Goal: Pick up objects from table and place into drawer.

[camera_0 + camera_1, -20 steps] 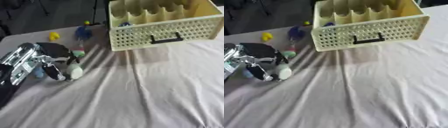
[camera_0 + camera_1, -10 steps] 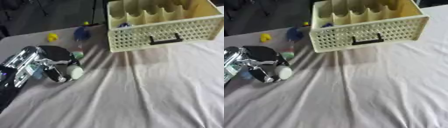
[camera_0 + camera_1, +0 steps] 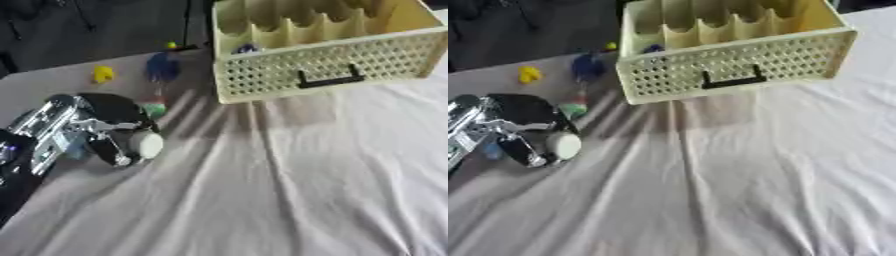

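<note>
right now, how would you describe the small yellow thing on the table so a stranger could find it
Start at the cream perforated plastic drawer with the black handle at the far side of the white tablecloth. Go left past the blue object near its left corner, to the small yellow object on the cloth. It lies beyond the left robot hand.

Cream perforated drawer point(image 3: 332, 70) far side, dividers upright; we see white round object point(image 3: 145, 145), possibly bottle, held left.

Drawer point(image 3: 332, 65) far right on cloth point(image 3: 289, 190); small objects point(image 3: 162, 67) left of it; left hand point(image 3: 83, 127) nearer, left.
</note>
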